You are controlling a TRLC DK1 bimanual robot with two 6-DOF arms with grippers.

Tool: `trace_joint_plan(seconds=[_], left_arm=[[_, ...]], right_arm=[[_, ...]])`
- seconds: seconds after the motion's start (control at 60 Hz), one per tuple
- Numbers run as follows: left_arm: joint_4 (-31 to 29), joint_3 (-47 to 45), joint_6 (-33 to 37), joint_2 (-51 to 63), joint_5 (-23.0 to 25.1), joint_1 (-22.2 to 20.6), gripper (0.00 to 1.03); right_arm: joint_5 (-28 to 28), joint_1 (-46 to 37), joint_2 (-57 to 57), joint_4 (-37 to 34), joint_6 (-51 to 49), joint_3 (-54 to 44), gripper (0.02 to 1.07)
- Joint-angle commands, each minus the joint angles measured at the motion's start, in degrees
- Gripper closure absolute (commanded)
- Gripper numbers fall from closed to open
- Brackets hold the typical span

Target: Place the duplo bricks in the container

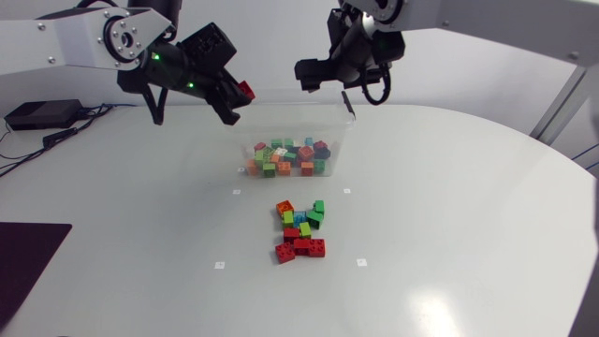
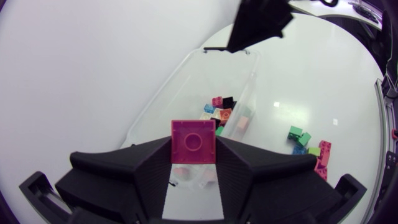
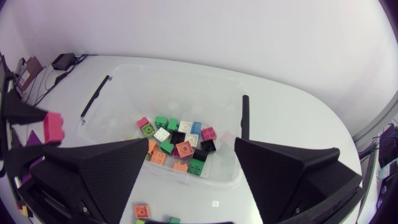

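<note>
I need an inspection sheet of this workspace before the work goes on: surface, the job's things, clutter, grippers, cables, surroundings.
Surface: white table, small white marks, no spill seen.
Job's things: clear container partly filled with bricks; loose bricks piled in front of it; one pink brick held.
Clutter: black box at far left; dark mat at near left.
Grippers: left gripper shut on the pink brick, raised beside the container; right gripper open, empty, above the container.
Cables: black cables by the box.
Surroundings: white wall behind the table; metal frame and equipment at the right.
</note>
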Motion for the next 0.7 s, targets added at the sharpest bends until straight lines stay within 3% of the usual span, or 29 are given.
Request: trace_joint_plan(seconds=[0.0, 0.267, 0.517, 0.567, 0.617, 0.667, 0.683], left_arm=[[0.8, 4.3, -3.7, 5.5, 0.8, 0.3, 0.73], [1.7, 17.7, -10.0, 17.4, 2.3, 0.4, 0.72], [1.0, 24.5, -13.3, 23.2, 2.2, -0.2, 0.7], [0.8, 25.1, -13.7, 23.9, 2.2, -0.5, 0.63], [0.8, 25.2, -14.0, 24.0, 2.1, -0.7, 0.49], [0.6, 25.0, -14.3, 23.9, 2.1, -0.7, 0.23], [0.5, 25.0, -14.3, 23.9, 2.1, -0.7, 0.19]], right_arm=[[0.2, 0.5, -5.1, 1.3, -1.5, -7.6, 0.06], [-3.5, 0.4, -13.6, 5.2, -2.2, -24.5, 0.07], [-5.4, 0.9, -15.5, 7.8, -2.2, -33.2, 0.07], [-5.8, 1.0, -15.5, 8.3, -2.2, -34.4, 0.07], [-6.1, 1.5, -15.1, 8.4, -2.2, -35.3, 0.07], [-6.2, 1.9, -14.2, 8.4, -2.0, -36.0, 0.07], [-6.2, 2.0, -14.0, 8.4, -2.0, -36.1, 0.07]])
